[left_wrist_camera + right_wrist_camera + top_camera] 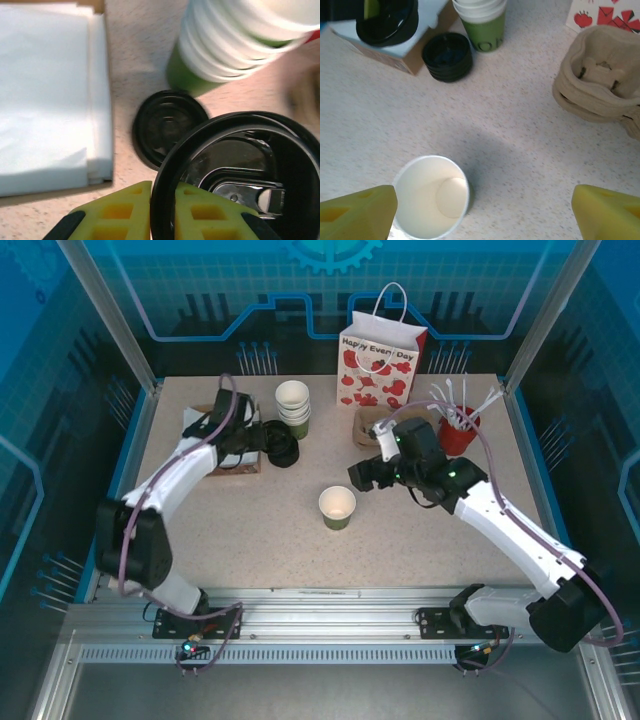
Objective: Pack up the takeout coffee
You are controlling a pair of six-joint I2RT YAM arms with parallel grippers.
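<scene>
The takeout coffee's small olive-green cup (337, 507) stands upright and lidless at mid-table, its white inside showing (431, 196). My right gripper (364, 476) hovers just behind it, open wide (484, 201), with the cup close to its left finger and nothing held. My left gripper (264, 439) is at the back left, shut on the rim of a round black lid (240, 170), one yellow finger inside the rim and one outside (162, 210). That lid (387, 21) hangs beside the napkin box, above the loose lid stack (167, 125).
A stack of green cups (293, 407) stands behind the black lids (281, 446). Brown cup carriers (369, 427) lie before the red-and-white gift bag (382, 360). A red cup of white utensils (458, 428) stands at right. A cardboard box of white napkins (50, 95) sits at left.
</scene>
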